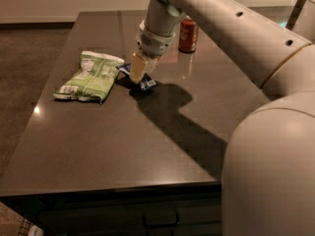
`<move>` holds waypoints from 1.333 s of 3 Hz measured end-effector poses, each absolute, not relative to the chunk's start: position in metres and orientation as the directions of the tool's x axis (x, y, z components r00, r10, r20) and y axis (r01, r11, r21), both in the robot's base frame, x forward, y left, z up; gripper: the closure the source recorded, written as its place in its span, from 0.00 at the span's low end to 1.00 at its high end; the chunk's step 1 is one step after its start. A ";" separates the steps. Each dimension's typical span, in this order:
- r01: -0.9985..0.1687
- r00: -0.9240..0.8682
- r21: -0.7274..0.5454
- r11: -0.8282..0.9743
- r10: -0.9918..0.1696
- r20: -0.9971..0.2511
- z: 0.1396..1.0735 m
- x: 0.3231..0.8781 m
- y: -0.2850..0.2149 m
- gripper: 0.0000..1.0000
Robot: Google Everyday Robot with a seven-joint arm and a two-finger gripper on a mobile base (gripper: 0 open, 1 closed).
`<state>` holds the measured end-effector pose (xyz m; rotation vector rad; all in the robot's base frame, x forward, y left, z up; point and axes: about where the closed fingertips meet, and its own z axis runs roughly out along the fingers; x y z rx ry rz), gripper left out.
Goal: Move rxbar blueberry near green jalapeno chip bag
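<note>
The green jalapeno chip bag (92, 76) lies flat on the dark table (123, 146), left of centre. The rxbar blueberry (146, 84), a small dark blue bar with white patches, sits just right of the bag, mostly hidden under my gripper. My gripper (139, 72) points down over the bar with its pale fingers around it, starting to open, close to the bag's right edge. Whether the bar rests on the table or hangs just above it cannot be told.
A red-brown soda can (188, 34) stands upright behind the gripper, to the right. My arm (231, 28) crosses the upper right and casts a shadow on the table. The table's front edge runs along the bottom, with the floor at left.
</note>
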<state>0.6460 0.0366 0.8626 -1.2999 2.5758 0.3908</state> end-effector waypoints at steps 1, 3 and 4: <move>-0.842 -0.535 0.137 0.522 -0.775 -0.337 0.862 0.647 0.055 0.59; -0.885 -0.464 0.139 0.445 -0.808 -0.364 0.860 0.645 0.068 0.13; -0.885 -0.464 0.140 0.445 -0.808 -0.364 0.858 0.645 0.069 0.00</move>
